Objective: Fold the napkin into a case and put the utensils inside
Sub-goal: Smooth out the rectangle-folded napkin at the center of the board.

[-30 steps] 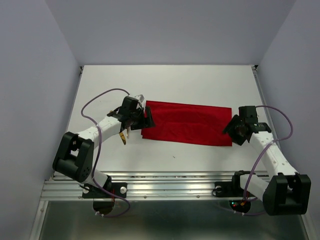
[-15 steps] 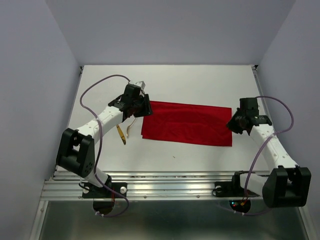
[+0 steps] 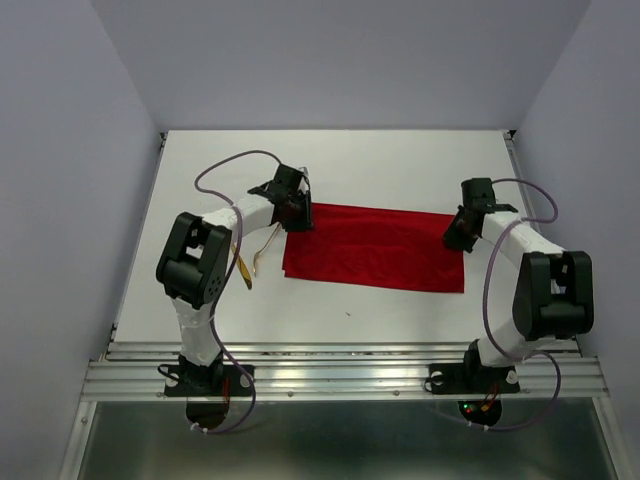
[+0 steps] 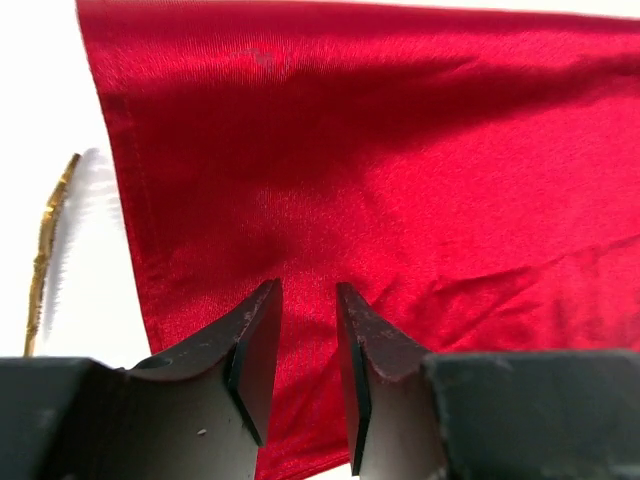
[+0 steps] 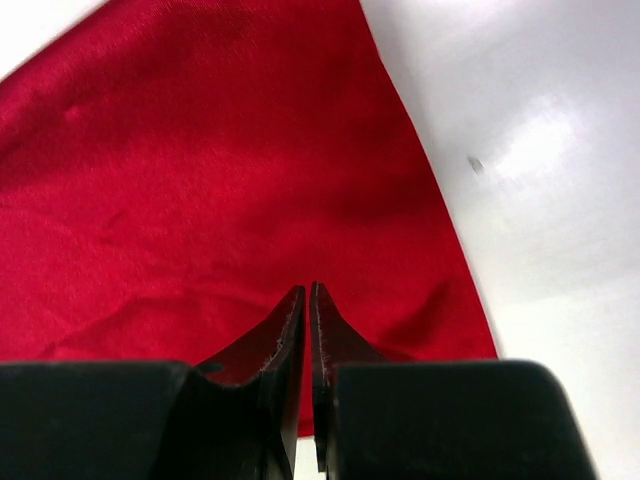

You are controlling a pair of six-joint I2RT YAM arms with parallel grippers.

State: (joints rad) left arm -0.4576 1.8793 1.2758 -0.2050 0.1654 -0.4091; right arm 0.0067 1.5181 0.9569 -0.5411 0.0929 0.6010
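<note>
The red napkin [image 3: 372, 246] lies flat on the white table [image 3: 400, 165] as a broad rectangle; no narrow case is in view. My left gripper [image 3: 298, 218] is down at its far left corner, jaws narrowed with a gap, both fingers over the cloth. My right gripper [image 3: 453, 238] is at the far right corner, its jaws almost together above the napkin. The utensils lie just left of the napkin: a gold knife [image 3: 241, 268] and a paler fork [image 3: 266, 245]. A gold utensil [image 4: 45, 240] shows at the left of the left wrist view.
Grey walls [image 3: 80, 150] enclose the table on three sides. A metal rail [image 3: 340, 375] with both arm bases runs along the near edge. Purple cables [image 3: 225, 170] loop above each arm.
Both arms swung away from the near side to the napkin's far corners. The left gripper left the utensils uncovered. Both pairs of jaws narrowed, the right almost fully.
</note>
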